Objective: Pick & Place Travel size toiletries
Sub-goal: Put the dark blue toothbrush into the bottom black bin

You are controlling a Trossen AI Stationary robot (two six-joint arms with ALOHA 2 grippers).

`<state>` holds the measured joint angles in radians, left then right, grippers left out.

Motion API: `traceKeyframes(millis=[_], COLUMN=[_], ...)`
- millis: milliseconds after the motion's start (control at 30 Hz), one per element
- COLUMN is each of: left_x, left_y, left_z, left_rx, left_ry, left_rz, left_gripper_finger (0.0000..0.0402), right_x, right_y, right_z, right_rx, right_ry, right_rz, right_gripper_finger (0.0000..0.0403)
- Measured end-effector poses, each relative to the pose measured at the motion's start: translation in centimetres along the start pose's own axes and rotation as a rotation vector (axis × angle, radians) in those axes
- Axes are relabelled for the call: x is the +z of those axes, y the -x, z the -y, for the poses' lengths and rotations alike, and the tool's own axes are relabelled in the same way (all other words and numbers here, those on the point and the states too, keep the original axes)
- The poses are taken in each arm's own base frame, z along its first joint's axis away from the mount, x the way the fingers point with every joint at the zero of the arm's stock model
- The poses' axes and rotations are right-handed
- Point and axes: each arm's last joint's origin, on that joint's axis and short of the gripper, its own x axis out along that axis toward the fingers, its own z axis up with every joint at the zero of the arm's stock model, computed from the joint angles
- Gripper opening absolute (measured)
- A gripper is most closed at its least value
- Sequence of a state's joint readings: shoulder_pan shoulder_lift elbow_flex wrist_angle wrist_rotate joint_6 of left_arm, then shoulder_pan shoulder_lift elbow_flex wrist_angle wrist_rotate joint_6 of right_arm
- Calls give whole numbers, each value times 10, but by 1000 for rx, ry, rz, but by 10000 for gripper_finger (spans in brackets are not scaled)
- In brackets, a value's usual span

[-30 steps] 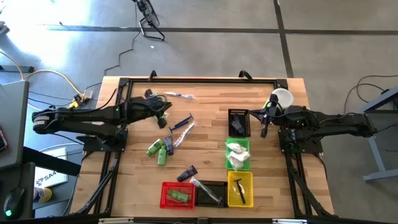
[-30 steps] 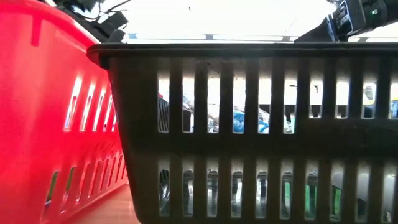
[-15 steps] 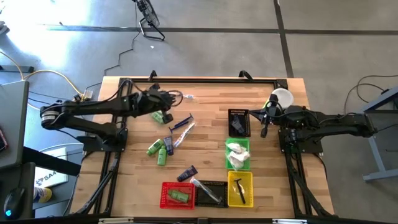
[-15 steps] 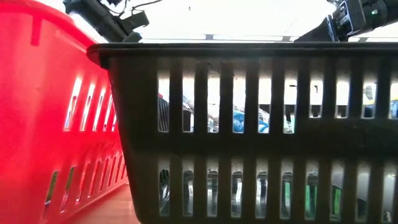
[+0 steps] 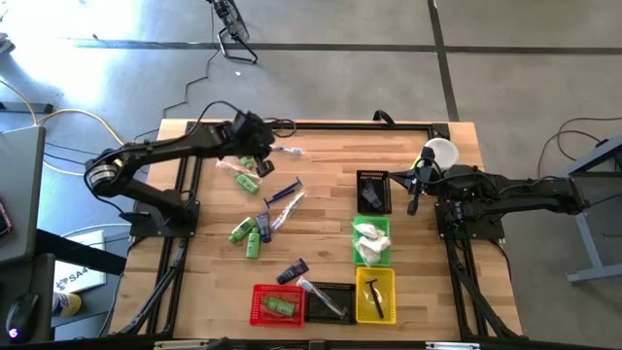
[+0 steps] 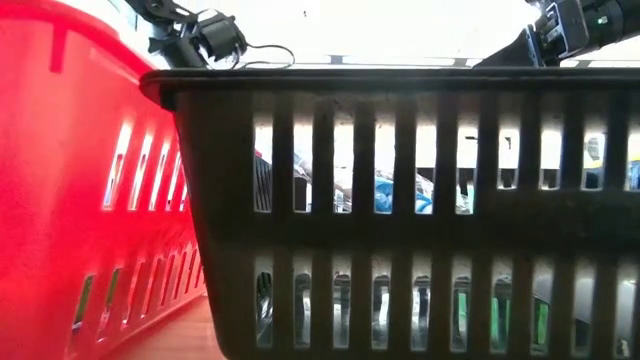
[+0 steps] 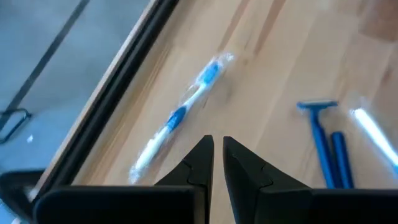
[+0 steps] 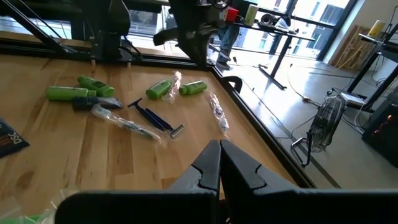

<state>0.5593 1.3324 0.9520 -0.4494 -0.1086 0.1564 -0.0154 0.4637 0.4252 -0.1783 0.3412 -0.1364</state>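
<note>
A wooden table (image 5: pixel 321 165) with a black frame stands on a grey concrete floor, both arms reaching in from its sides. The left gripper (image 5: pixel 260 136) hangs above the far edge of the table, its two fingers (image 7: pixel 200 163) drawn almost together with only a thin gap and nothing between them. Just ahead of its tips lies a clear-wrapped toothbrush (image 7: pixel 183 111) with blue on it, parallel to the black frame and close beside it. A blue razor (image 7: pixel 321 133) lies off to one side of the gripper, well apart from the toothbrush. Directly under the gripper's near side sit two small green bottles (image 5: pixel 243 176), with a second wrapped toothbrush (image 5: pixel 282 214) and two more green bottles (image 5: pixel 245 234) farther toward the front.

Farther from that gripper, a dark tube (image 5: pixel 292 271) lies loose near the front baskets: a red basket (image 5: pixel 258 309) holding one green bottle, a black basket (image 5: pixel 342 290) (it fills the low view), and a yellow basket (image 5: pixel 389 288).

The right gripper (image 5: pixel 412 201) waits at the right side, beside another black basket (image 5: pixel 360 177) and a white cup (image 5: pixel 440 153); its fingers (image 8: pixel 202 168) are pressed together, empty.
</note>
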Motion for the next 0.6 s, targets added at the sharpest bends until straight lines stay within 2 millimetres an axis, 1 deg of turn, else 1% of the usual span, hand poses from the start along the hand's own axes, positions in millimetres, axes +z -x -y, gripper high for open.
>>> traceKeyframes(millis=[167,300,400,500,600], left_x=[12,21,26,36,39], left_y=[5,10,14,11,2], left_z=[-19,-27,-35,-45,-55], left_rx=[-6,-51,-29,2,20], left_ry=[55,77,83,107,131], left_rz=[16,76,98,127,101], left_gripper_finger=[30,30,30,30,30], right_x=[0,-1,-1,-1,-1], right_y=[0,0,0,0,0], right_z=[0,0,0,0,0], right_rx=[0,1,1,1,1], right_ry=[19,22,27,38,50], right_rz=[-3,-7,-7,-7,-6], right_gripper_finger=[2,2,2,2,2])
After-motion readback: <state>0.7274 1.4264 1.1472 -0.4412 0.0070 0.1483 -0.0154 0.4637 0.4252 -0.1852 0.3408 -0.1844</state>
